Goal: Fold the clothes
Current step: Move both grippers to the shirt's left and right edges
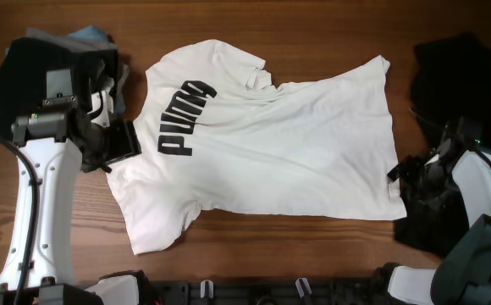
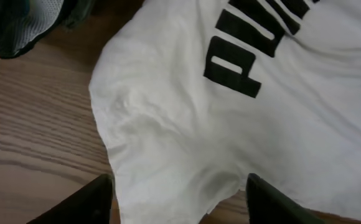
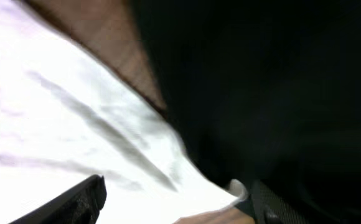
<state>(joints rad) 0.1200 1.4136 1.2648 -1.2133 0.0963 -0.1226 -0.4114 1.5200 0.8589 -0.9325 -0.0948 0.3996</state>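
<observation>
Folding looks unstarted: white PUMA T-shirt [image 1: 279,152] lies spread mid-frame on the bench [image 1: 313,25]; left end effector [image 2: 177,186] and right end effector [image 3: 177,186] both open.

Bare table [image 2: 37,124] lies open to the left of the left end effector [image 2: 180,199], the white T-shirt [image 2: 230,137] fills the space ahead, and the black garment [image 3: 261,74] crowds the right end effector [image 3: 174,199] from its right.

White PUMA tee [image 1: 271,152] spread front-up, rumpled, mid-table; black garment [image 1: 453,63] bunched at rt edge, by hem.
</observation>
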